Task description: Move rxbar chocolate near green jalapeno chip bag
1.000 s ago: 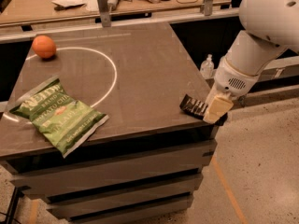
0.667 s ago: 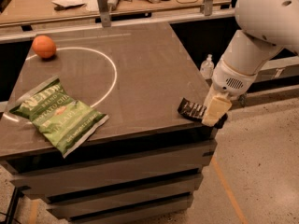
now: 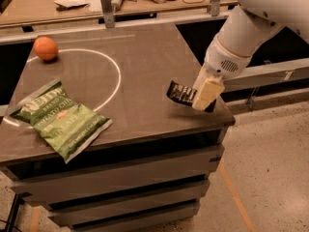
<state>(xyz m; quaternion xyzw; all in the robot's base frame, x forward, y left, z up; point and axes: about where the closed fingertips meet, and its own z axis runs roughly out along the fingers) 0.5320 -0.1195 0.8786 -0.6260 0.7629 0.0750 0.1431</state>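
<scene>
So the arm (image 3: 246, 33) is reaching down from the upper right, and the gripper (image 3: 202, 100) is sitting over the right side of the tabletop (image 3: 145, 57), close to the front right corner. The pale fingers (image 3: 208, 90) are pinching the rxbar (image 3: 179, 92). One finger is lying right across the bar's right end, most of the black wrapper is sticking out to the left of it, and a dark sliver is peeking out on the other side. The bar is tilting a bit, with its left end angling up. Its lower edge is hanging above the surface. The chip bag (image 3: 60, 120) is lying flat way over on the left front part of the tabletop, well apart from the bar, with its front face up and its lower corner poking slightly past the front edge. An orange (image 3: 46, 48) is sitting at the back left corner, well clear of the bag. A white arc (image 3: 113, 66) painted on the surface is curving between the orange and the bag and running under the bag's upper end. Behind the tabletop a wooden bench (image 3: 145, 6) is holding a bunch of clutter I can't make out, and a speckled floor (image 3: 270, 178) is showing on the right.
</scene>
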